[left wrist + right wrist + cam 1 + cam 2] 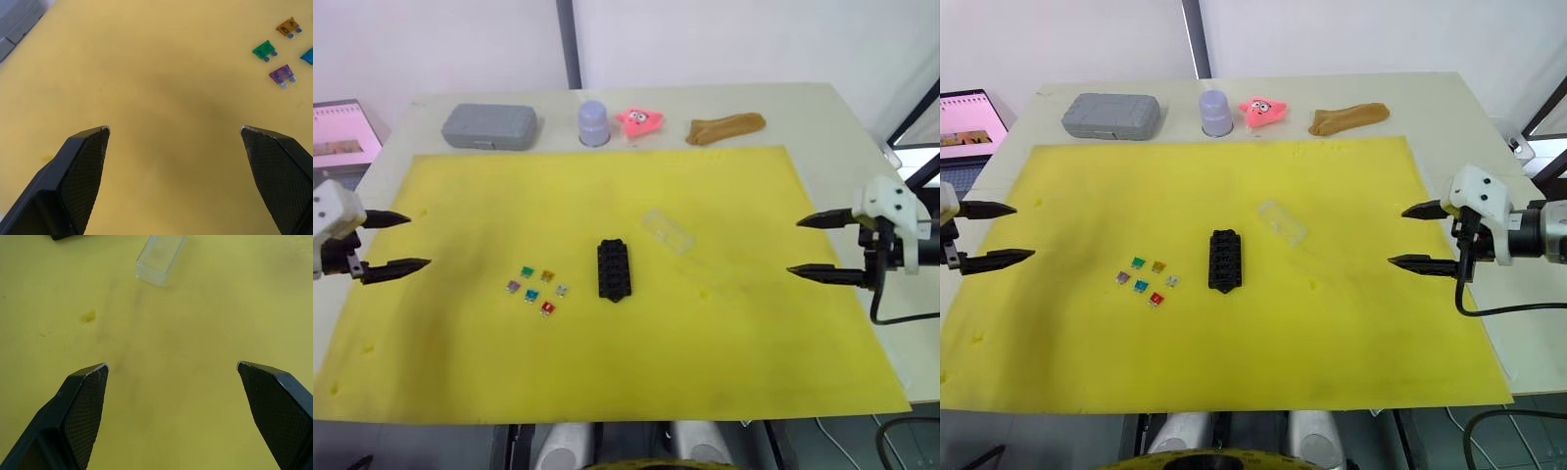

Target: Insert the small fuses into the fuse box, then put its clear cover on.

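**Operator:** While both arms hang at the edges of the frame, I see the left gripper [395, 242] at mid-left with its two black fingers spread wide and nothing between them. The right gripper [814, 246] at mid-right is spread just the same, also empty.

**Colleague:** Where are the task pieces?

**Operator:** The small black rectangular plastic fuse box [613, 269] lies flat near the centre of the yellow mat [724, 362]. Just left of it I count six tiny plastic blade fuses [537, 288] in a loose cluster, green, orange, purple, blue, pale grey and red, none touching the box. The small transparent rectangular plastic cover [668, 231] lies up and to the right of the box, apart from it.

**Colleague:** Anything else on the table?

**Operator:** Along the top of the frame, off the mat: a grey rounded plastic case [490, 126], a pale lilac cup turned upside down [594, 123], a pink star-shaped toy [642, 120] and a tan cloth-like piece [724, 127].
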Action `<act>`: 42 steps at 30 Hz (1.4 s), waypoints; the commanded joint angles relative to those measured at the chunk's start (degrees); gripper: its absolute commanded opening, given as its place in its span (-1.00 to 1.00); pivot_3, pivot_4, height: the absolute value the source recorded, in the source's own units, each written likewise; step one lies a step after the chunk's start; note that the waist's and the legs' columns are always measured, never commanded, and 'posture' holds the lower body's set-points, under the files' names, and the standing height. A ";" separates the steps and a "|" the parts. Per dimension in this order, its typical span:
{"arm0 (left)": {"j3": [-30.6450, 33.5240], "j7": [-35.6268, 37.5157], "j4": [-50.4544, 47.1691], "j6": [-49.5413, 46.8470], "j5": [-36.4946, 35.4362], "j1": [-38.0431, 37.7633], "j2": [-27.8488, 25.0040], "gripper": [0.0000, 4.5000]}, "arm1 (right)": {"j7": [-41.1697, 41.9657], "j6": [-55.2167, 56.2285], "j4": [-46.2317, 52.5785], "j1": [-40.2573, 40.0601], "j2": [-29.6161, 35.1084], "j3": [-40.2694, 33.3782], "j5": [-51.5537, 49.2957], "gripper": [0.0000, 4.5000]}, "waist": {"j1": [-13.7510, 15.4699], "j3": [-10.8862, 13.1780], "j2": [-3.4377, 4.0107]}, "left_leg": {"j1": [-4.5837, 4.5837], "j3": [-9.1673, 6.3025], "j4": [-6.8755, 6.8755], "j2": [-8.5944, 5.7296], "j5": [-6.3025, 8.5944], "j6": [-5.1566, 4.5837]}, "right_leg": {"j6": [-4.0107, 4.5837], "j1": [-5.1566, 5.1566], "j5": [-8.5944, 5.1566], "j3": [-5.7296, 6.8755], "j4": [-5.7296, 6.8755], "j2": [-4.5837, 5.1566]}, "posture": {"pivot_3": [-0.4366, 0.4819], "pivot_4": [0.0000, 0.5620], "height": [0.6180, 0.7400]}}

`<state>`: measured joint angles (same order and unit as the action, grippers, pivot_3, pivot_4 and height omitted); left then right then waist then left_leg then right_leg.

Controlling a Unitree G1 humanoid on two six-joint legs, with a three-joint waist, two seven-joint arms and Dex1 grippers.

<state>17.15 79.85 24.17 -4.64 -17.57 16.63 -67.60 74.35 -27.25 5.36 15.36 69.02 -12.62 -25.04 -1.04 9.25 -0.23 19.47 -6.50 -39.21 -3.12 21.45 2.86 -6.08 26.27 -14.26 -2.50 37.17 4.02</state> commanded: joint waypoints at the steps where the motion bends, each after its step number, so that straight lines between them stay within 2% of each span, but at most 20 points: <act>1: 1.21 0.33 -0.15 -0.38 -0.91 1.48 -1.41 1.00 | -0.40 0.39 0.80 1.36 0.67 -1.54 -0.12 0.97 | -0.01 0.00 0.00 | 0.00 0.00 0.00 0.00 0.00 0.00 | 0.00 0.00 0.00 0.00 0.00 0.00 | -0.05 -0.47 1.00; 29: 1.29 -0.68 -1.28 -3.20 -2.14 0.67 0.31 1.00 | -2.90 -2.38 3.41 2.95 -1.00 -0.15 -1.58 0.97 | -0.02 0.00 0.00 | 0.00 0.01 -0.01 0.00 0.00 0.00 | 0.00 0.04 0.00 0.00 0.04 0.02 | -0.05 -0.47 1.00; 33: 0.22 -1.43 -5.46 -11.46 -5.12 0.49 2.65 1.00 | -6.17 -5.91 7.95 5.35 -4.37 1.19 -3.95 0.97 | -0.03 -0.01 0.00 | 0.00 0.00 -0.02 0.01 0.00 0.00 | 0.00 0.03 0.00 -0.01 0.05 0.02 | -0.05 -0.47 1.00; 36: 0.67 -2.06 -7.50 -14.17 -5.85 -0.03 3.28 1.00 | -7.03 -6.93 9.09 5.85 -5.09 1.40 -4.16 0.97 | -0.02 -0.01 -0.01 | 0.01 -0.02 -0.04 0.02 0.00 0.00 | -0.01 0.05 0.00 0.00 0.09 0.03 | -0.05 -0.47 1.00; 40: -0.63 -5.44 -20.28 -43.95 -20.38 -5.59 7.83 1.00 | -12.64 -11.80 20.25 12.69 -13.70 13.10 -4.67 0.97 | -0.58 -0.05 0.00 | -0.06 0.00 -0.03 0.02 0.05 -0.10 | -0.01 0.09 0.00 -0.01 0.15 0.13 | -0.05 -0.47 1.00; 42: 0.17 -7.50 -22.26 -50.79 -23.47 -6.66 8.73 1.00 | -14.06 -13.79 22.04 15.27 -16.23 16.12 -4.07 0.97 | -1.14 -0.02 -0.04 | -0.02 -0.06 -0.06 0.04 0.05 -0.09 | -0.01 0.15 0.00 0.02 0.21 0.12 | -0.05 -0.47 1.00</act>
<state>15.32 74.12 3.76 -48.94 -37.50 10.18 -57.84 61.92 -39.64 24.96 28.44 52.91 3.02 -29.05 -2.18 9.23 -0.27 19.48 -6.57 -39.26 -3.07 21.50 2.78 -6.09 26.45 -14.25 -2.47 37.40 4.13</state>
